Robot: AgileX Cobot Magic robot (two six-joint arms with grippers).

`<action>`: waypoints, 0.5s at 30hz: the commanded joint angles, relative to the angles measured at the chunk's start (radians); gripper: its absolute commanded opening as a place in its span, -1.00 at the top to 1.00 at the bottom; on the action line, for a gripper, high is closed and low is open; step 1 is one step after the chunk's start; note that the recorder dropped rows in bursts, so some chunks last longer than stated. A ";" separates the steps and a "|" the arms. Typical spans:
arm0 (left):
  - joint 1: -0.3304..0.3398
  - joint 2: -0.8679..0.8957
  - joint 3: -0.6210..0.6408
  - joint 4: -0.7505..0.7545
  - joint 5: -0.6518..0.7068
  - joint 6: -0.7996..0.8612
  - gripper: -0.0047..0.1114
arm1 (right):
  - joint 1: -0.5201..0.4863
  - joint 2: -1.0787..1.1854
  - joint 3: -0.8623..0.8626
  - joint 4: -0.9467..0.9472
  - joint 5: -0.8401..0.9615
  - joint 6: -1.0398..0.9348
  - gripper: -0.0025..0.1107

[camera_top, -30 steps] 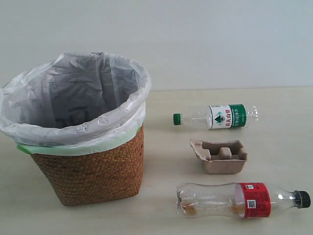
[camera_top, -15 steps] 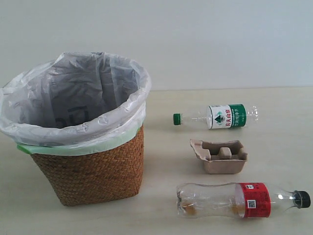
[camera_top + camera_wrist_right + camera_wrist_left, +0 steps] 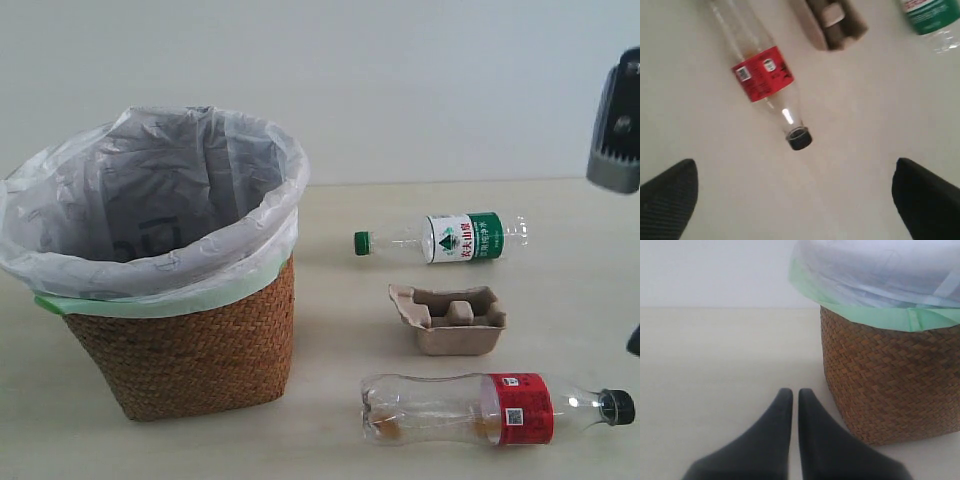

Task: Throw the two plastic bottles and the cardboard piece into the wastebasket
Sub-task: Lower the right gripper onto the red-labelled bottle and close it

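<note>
Everything's laid out on the pale table point(image 3: 340, 330) right now. The wicker wastebasket point(image 3: 190, 350) stands upright on the left, with a whitish plastic bag point(image 3: 160, 190) folded over its rim (the bag has a green edge). To the right, well apart from the wastebasket, the three bits of rubbish lie in a row from back to front. The slim bottle with the green cap point(image 3: 445, 238) is farthest back, on its side, cap pointing toward the wastebasket. The cardboard piece point(image 3: 448, 318) sits in the middle, hollow side up. The bigger red-label bottle point(image 3: 470, 408) is nearest, also on its side, black cap pointing away from the wastebasket. None of the three touch each other.

The right gripper point(image 3: 795, 200) hangs above the table near the cap end of the red-label bottle, fingers spread wide, nothing in them. The left gripper point(image 3: 791, 402) is well above the table, off to the side and short of the wastebasket, its two dark fingers pressed together with nothing between them.
</note>
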 commanded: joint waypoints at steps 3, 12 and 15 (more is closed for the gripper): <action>-0.009 -0.004 0.004 -0.003 -0.005 0.003 0.85 | 0.002 0.040 0.111 0.005 -0.080 -0.136 -0.73; -0.009 -0.004 0.004 -0.003 -0.005 0.003 0.85 | 0.072 0.129 0.213 0.024 -0.301 -0.208 -0.73; -0.009 -0.004 0.004 -0.003 -0.005 0.003 0.85 | 0.132 0.183 0.213 0.024 -0.344 -0.208 -0.73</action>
